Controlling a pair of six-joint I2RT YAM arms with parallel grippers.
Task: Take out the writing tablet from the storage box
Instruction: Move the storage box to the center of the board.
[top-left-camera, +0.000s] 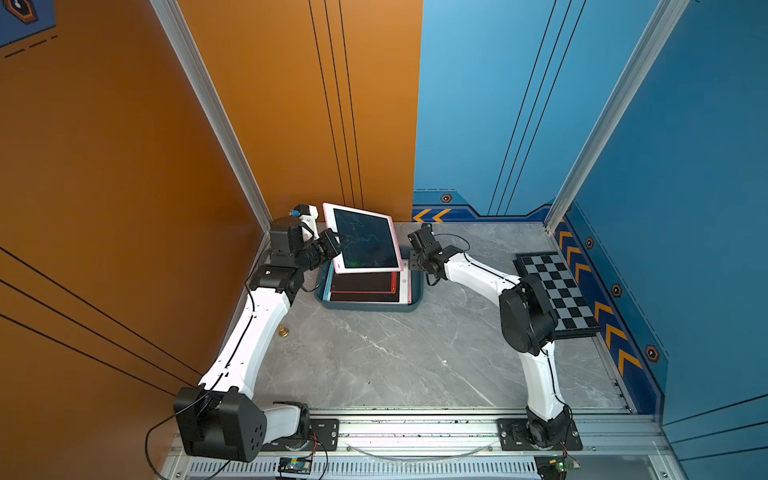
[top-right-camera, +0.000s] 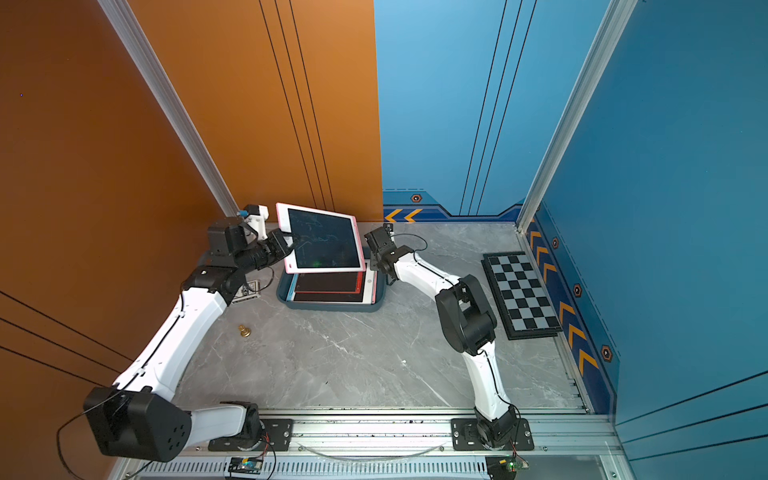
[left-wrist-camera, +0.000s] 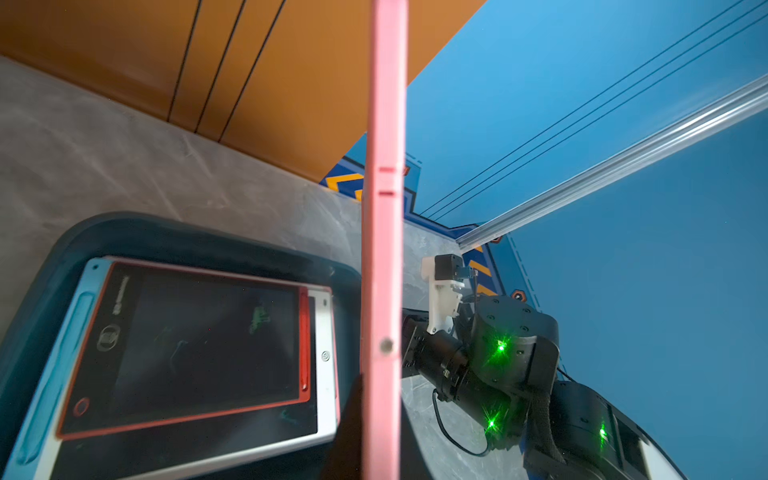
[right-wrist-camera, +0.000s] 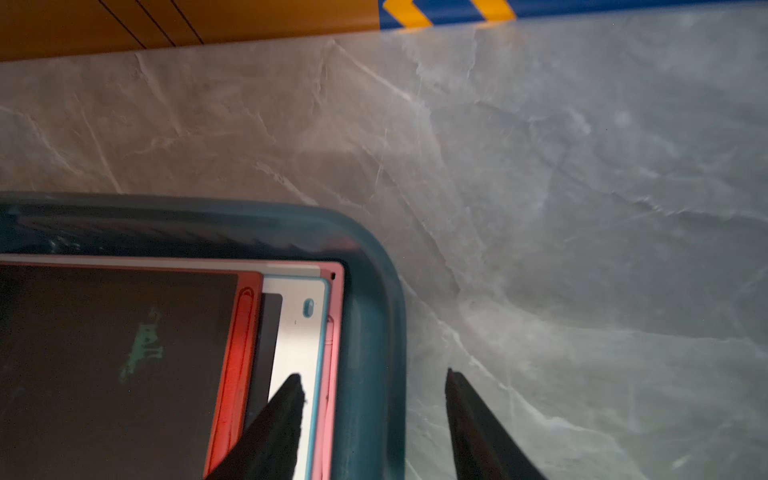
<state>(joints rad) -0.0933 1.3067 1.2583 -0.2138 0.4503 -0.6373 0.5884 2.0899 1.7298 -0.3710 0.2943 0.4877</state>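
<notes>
My left gripper (top-left-camera: 337, 244) is pinched on the left edge of the pink-framed writing tablet (top-left-camera: 363, 241). It holds the tablet tilted in the air above the storage box (top-left-camera: 370, 307), which sits near the far left corner of the table (top-left-camera: 395, 365). The tablet touches nothing below it, so I judge the lift out of the box done and the carry-away and set-down as the step in hand.

My right gripper (right-wrist-camera: 372, 374) is spread at the box's right wall. One finger is over the tablets inside and the other over the bare table outside, and it grips nothing.

Next I need to swing the tablet toward the open middle of the table and level it. I should lower it flat before letting go, because a one-edge pinch on a wide flat slab may let it sag or twist.

Count:
- One tablet is in the air.
- Three are in the box: a red-framed tablet (left-wrist-camera: 199, 340) on top, a blue-edged white tablet (right-wrist-camera: 297, 332) under it, and a pink tablet (right-wrist-camera: 336, 291) lowest (only its rim shows).
- There is one box, one chequered board (top-left-camera: 557, 291) along the right edge, and one small brass piece (top-left-camera: 283, 331) near the left edge.
</notes>
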